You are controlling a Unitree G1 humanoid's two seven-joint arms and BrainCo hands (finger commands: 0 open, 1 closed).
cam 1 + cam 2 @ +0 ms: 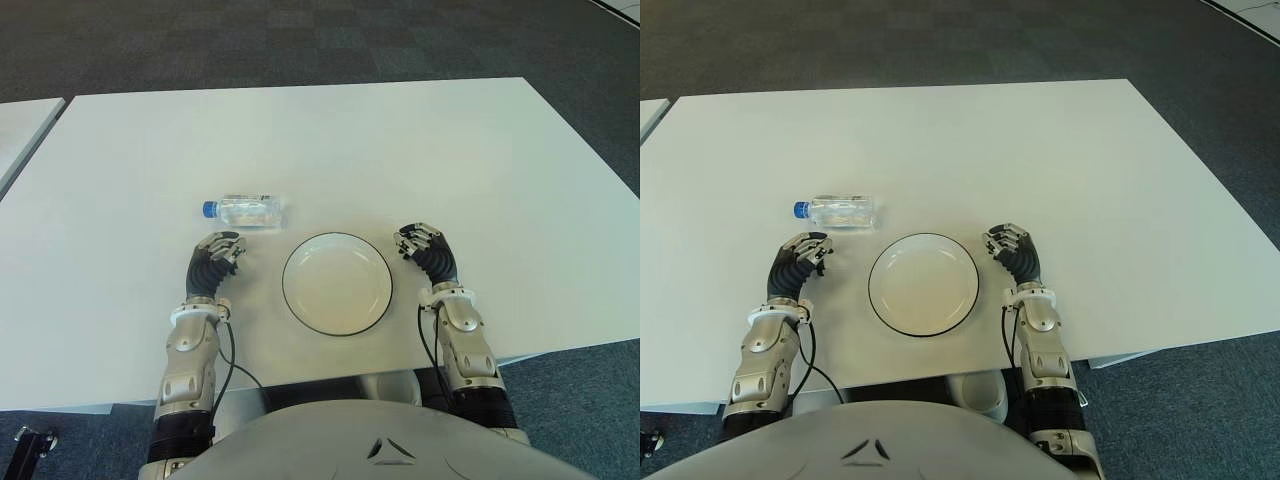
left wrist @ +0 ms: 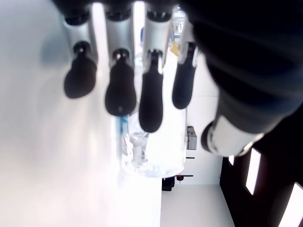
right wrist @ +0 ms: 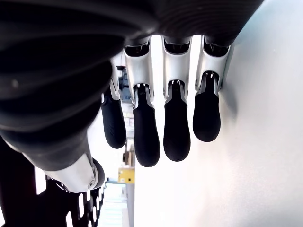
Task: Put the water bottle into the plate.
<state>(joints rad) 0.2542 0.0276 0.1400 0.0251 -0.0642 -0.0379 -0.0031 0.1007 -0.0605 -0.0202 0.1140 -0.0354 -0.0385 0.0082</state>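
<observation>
While the bottle (image 1: 244, 211) lies on its side on the white table (image 1: 400, 150), blue cap toward the robot's left, the plate (image 1: 337, 283) sits bare just nearer the robot and to the bottle's right, the two apart. The left hand (image 1: 214, 256) shows just short of the bottle, left of the plate, fingers (image 2: 151, 97) loosely hanging and holding nothing; whether it touches the table is hard to tell. The right hand (image 1: 424, 247) shows beside the plate's right rim, fingers (image 3: 176, 127) relaxed, empty
</observation>
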